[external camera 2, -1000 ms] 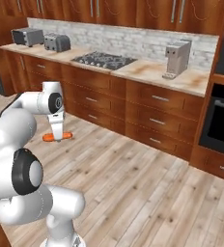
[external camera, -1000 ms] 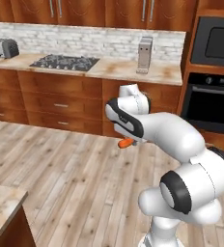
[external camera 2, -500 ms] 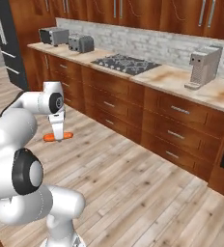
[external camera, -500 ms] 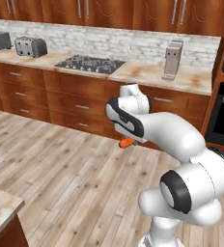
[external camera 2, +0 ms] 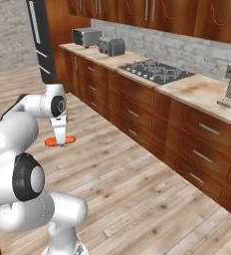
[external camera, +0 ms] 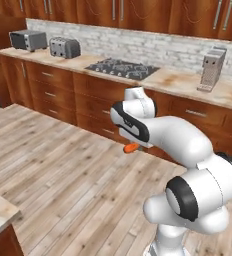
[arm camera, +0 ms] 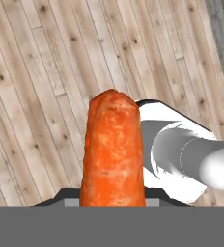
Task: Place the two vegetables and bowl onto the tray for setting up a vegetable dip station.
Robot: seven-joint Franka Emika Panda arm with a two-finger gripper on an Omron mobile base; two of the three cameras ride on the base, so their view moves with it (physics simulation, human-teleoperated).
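The hand (external camera 2: 60, 141) is closed on the carrot (external camera 2: 59, 141), holding it crosswise above the wooden floor (external camera 2: 137, 199), well clear of the boards. In the left base view the carrot's (external camera: 131, 147) orange tip sticks out from under the arm's wrist. In the hand view the carrot (arm camera: 113, 152) stands up between the fingertips, blunt end farthest from the camera, with floor planks behind it. Along the far wall runs a surface (external camera: 178, 80) over brown cabinets (external camera 2: 137, 107). On it sit a stovetop (external camera: 122, 68), two toasters (external camera: 64, 47) near the left end, and a tall grey boxy appliance (external camera: 212, 68) toward the right.
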